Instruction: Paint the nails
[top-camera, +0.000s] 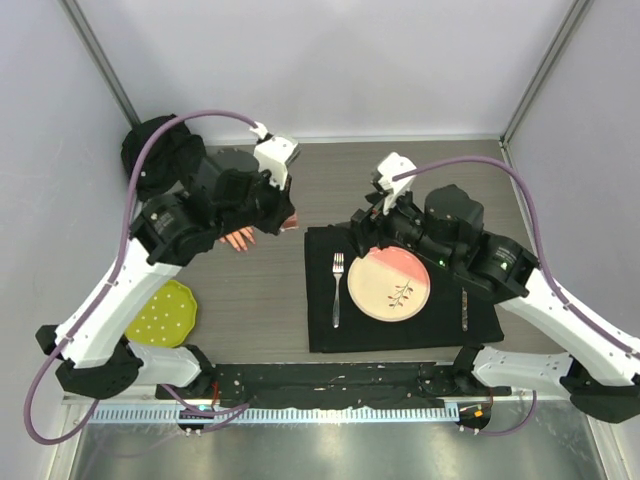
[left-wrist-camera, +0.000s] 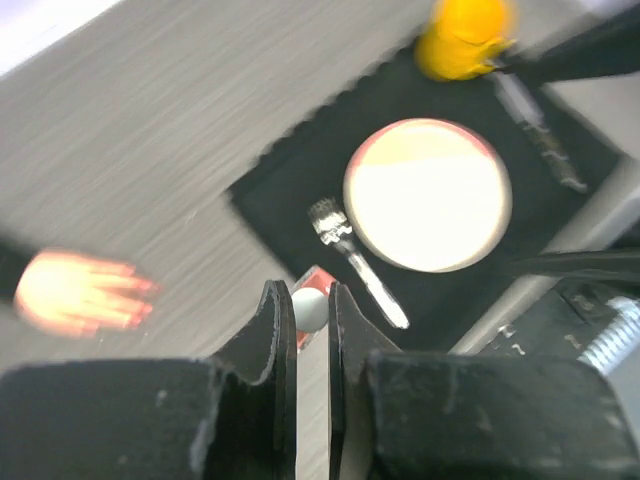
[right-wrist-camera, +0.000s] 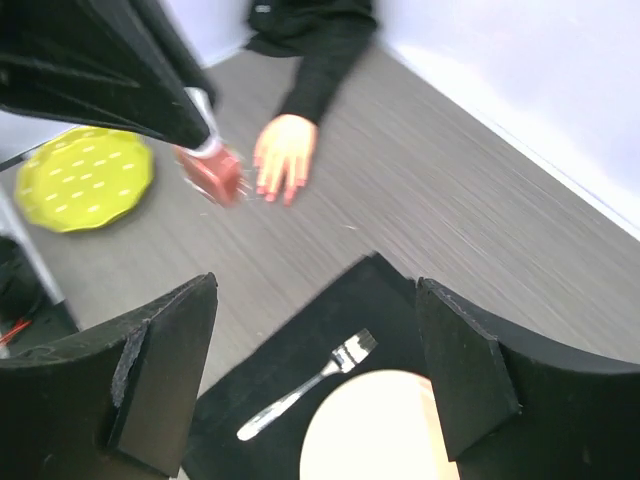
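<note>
The pale pink mannequin hand (top-camera: 240, 238) lies on the table with its black sleeve (top-camera: 160, 150) running to the back left. It also shows in the left wrist view (left-wrist-camera: 75, 290) and the right wrist view (right-wrist-camera: 285, 150). Its pinkish-red nails (right-wrist-camera: 275, 190) are blurred. My left gripper (left-wrist-camera: 308, 300) is shut on the white cap (left-wrist-camera: 308, 310) of a small red polish bottle (right-wrist-camera: 212, 172), just right of the fingertips; it shows from above too (top-camera: 285, 222). My right gripper (right-wrist-camera: 315, 285) is open and empty over the black placemat's (top-camera: 325, 335) far left corner.
On the placemat lie a fork (top-camera: 337, 288), a pink-and-cream plate (top-camera: 388, 283) and a knife (top-camera: 463, 310). A yellow-green dotted plate (top-camera: 165, 312) sits at the near left. Grey walls close the table's sides and back.
</note>
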